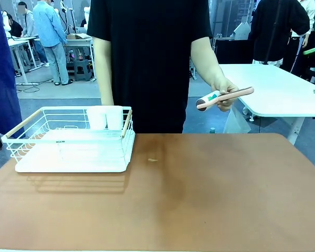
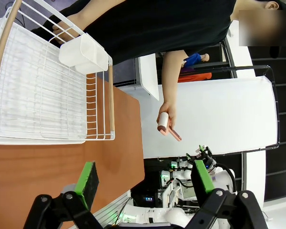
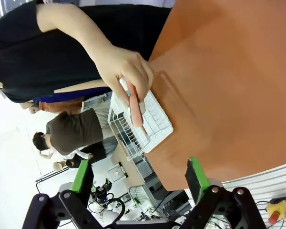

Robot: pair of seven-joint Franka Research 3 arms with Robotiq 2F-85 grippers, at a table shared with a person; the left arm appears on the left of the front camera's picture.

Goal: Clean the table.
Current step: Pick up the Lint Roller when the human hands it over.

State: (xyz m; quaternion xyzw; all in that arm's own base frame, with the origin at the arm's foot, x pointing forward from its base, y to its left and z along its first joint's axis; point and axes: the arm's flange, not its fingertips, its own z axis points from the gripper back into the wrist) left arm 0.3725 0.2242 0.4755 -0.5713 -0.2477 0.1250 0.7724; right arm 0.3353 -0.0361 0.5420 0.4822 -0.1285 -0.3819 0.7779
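On matte brown table: white wire rack, pale speck.

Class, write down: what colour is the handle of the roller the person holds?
Pale pink handle; clearest in the front view.

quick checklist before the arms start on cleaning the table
1. Left gripper free: ok, jaws open, nothing between them.
2. Right gripper free: ok, jaws open, nothing between them.
3. Table clean: not ok, a small speck lies near the middle.
4. Cleaning tool ready: not ok, the pink-handled roller is in the person's hand, held in the air beyond the far edge.
5. Rack out of the way: ok, it sits at the far left, apart from the speck.
6. Roller within either arm's reach: cannot tell.
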